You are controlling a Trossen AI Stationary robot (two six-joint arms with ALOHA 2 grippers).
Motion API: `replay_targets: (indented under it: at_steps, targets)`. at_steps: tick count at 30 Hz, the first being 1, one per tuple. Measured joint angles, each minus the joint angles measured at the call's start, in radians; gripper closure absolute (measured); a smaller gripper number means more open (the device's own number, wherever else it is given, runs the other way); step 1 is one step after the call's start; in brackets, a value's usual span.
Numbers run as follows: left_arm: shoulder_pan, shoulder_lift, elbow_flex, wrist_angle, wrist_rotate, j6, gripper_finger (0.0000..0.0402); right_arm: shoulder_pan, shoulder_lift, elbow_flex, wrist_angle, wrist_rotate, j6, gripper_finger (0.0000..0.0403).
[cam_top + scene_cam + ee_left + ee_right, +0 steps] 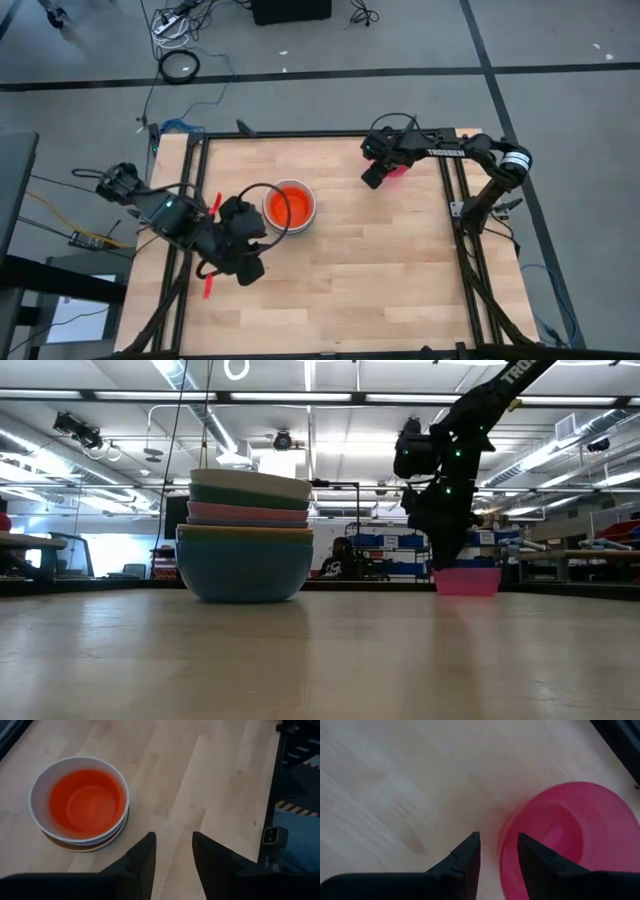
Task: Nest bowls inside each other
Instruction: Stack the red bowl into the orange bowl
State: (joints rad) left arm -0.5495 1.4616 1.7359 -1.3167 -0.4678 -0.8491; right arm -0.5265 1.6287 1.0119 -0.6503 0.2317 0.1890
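Hovering my right gripper (372, 180) over the magenta bowl (466, 581) near the upper right of the high view, fingers parted with the bowl's near rim just beside them, not clamped on anything as far as I can see. That bowl sits upright, mouth facing up, alone on the table's far right part. Round thing, so no real long axis to speak of. My left gripper (250, 270) waits left of centre, fingers apart and holding nothing, just beside the stack of bowls (244, 538). Stack stands upright too: big blue one at the bottom, then layers up to a white bowl (42, 784) with the red-orange bowl (86, 803) nested inside. Surface is a pale wood table (380, 270) with a black frame; behind it, a workshop room with ceiling lights.
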Motion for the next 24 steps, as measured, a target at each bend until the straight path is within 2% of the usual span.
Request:
replay_targets:
  at_steps: [6,13,20,24]
  targets:
    - [-0.043,0.000,0.000,-0.001,-0.039,-0.050,0.0265,-0.028,0.006,-0.001,0.005,0.000,0.000,0.0304]
    - [-0.091,0.000,0.000,-0.002,-0.090,-0.101,0.0265,-0.079,0.006,-0.052,0.064,-0.046,-0.031,0.0393]
    - [-0.122,0.000,-0.001,-0.004,-0.126,-0.127,0.0265,-0.098,-0.007,-0.079,0.098,-0.050,-0.067,0.0401]
    - [-0.137,0.000,-0.001,-0.017,-0.152,-0.129,0.0265,-0.079,-0.066,-0.083,0.101,-0.052,-0.062,0.0403]
